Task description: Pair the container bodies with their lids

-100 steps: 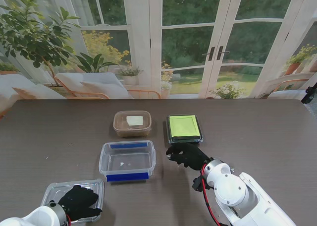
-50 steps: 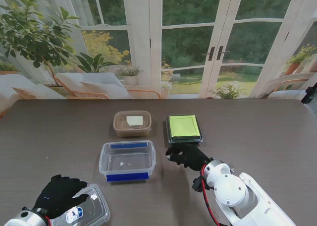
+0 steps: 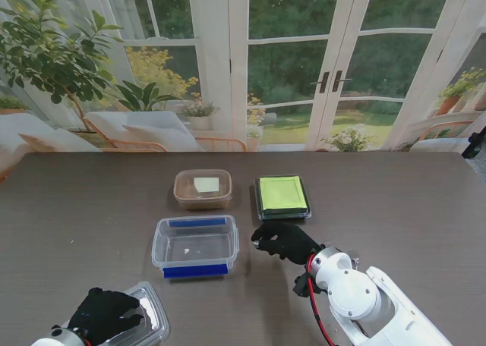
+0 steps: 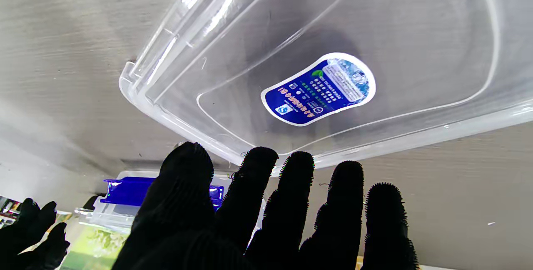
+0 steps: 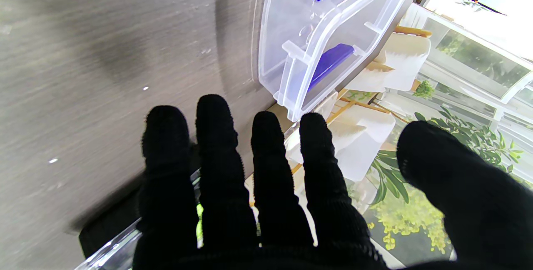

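Note:
A clear lid (image 3: 148,314) with a blue sticker (image 4: 318,88) lies at the table's near left edge. My left hand (image 3: 102,316) rests over its left part, fingers (image 4: 291,203) spread and flat, gripping nothing. The clear container body (image 3: 196,247) with blue clips stands open at mid-table, also visible in the right wrist view (image 5: 329,32). My right hand (image 3: 282,240) hovers open just right of that body and just nearer to me than the black container with a green lid (image 3: 282,195). A brown container (image 3: 203,188) with its lid on stands behind the clear body.
The dark wood table (image 3: 395,202) runs wide to the right and far left. Its near edge lies right by the clear lid. Windows and plants are beyond the far edge.
My left hand drew back slightly toward me, and the clear lid turned askew by the near edge. My right hand shifted slightly left.

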